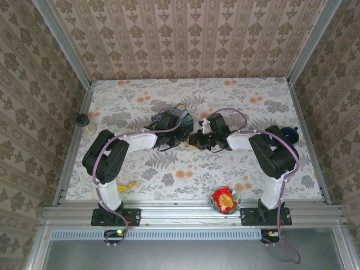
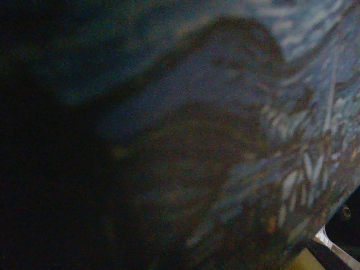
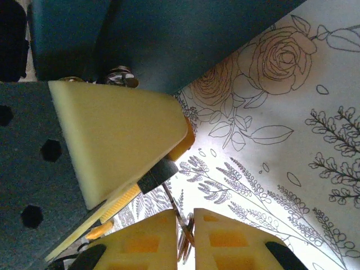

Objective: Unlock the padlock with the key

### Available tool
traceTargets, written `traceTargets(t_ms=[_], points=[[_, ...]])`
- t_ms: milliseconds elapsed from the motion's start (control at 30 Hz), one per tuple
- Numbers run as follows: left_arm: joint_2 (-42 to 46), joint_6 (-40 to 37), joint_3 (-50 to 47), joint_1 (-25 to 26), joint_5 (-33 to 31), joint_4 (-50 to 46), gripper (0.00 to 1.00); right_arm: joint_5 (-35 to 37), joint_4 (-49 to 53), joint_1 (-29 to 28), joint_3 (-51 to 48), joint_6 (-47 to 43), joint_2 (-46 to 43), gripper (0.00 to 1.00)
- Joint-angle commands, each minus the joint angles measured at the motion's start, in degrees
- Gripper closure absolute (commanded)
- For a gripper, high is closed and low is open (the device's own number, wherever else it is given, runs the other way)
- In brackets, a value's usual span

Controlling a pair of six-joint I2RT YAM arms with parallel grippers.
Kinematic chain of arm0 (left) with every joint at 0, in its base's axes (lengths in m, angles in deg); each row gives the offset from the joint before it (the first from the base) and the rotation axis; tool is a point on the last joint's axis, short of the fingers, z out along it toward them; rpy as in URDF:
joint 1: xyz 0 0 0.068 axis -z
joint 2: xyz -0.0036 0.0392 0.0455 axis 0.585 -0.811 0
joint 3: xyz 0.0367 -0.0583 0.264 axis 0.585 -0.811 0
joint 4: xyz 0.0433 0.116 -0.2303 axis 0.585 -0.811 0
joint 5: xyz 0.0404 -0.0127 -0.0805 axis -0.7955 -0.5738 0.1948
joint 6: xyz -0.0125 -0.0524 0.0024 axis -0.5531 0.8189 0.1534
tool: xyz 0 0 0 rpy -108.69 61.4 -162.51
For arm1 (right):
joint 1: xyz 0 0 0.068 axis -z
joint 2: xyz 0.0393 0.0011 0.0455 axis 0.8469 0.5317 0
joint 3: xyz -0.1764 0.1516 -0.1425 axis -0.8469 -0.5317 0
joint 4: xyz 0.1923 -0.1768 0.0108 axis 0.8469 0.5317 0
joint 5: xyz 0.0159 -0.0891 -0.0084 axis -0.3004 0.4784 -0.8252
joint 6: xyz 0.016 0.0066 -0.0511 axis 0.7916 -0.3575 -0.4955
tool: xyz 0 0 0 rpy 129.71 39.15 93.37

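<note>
The tiny black padlock point(image 3: 160, 175) is pinched between the cream fingers point(image 3: 118, 140) of my left gripper point(image 1: 183, 138), which is shut on it just in front of the blue painted tin point(image 1: 181, 111). A thin silvery key point(image 3: 172, 199) runs from the padlock's underside down into my right gripper point(image 3: 185, 216), whose jaws stand a sliver apart with the key and its ring filling the gap. From above, both grippers meet at the table's middle, the right gripper point(image 1: 198, 140) facing the left. The left wrist view is dark and blurred, pressed close to the tin point(image 2: 253, 140).
A small bowl point(image 1: 225, 199) with red and yellow contents sits at the near edge by the right arm's base. A clear jar with a black lid stands at the left wall, a dark round object point(image 1: 291, 134) at the right wall, and a yellow scrap point(image 1: 129, 184) near the left base.
</note>
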State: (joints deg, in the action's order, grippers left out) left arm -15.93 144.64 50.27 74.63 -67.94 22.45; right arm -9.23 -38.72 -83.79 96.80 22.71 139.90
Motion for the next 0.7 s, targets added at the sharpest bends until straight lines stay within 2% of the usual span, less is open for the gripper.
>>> traceTargets(t_ms=[0, 233, 667], points=[[0.3, -1.7, 0.1, 2.9, 10.4, -7.7, 0.96, -0.9, -16.2, 0.2, 2.6, 1.2, -0.8, 0.86], [0.7, -1.5, -0.3, 2.4, 9.6, -7.9, 0.96, 0.3, -15.9, 0.4, 1.4, 0.9, -0.9, 0.90], [0.9, -1.4, -0.2, 2.0, 9.4, -8.1, 0.96, 0.8, -17.0, 0.5, -1.5, 0.4, -1.6, 0.81]])
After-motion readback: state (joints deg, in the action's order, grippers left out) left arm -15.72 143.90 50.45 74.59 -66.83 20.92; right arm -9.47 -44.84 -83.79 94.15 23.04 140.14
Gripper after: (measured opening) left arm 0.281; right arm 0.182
